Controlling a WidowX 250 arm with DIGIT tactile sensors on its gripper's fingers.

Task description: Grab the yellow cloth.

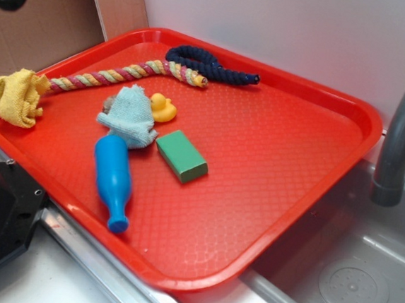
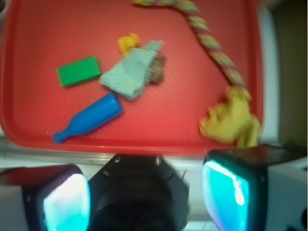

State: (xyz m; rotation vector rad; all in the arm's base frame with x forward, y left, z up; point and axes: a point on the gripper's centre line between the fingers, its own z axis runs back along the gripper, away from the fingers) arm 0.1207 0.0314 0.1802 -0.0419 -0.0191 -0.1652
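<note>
The gripper [image 2: 147,192] is open and holds nothing, its two fingers [image 2: 65,202] spread wide above the near tray edge, probably to fit around soft folds. The yellow cloth [image 2: 231,120] lies bunched on the rim of the red tray [image 2: 38,29], touching the rope's [image 2: 211,45] end, well apart from the blue rag [image 2: 132,72]

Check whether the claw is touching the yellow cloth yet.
Apart. The wrist view shows the claw open over the tray's near edge, with a strip of red tray rim between its fingers and the yellow cloth.
</note>
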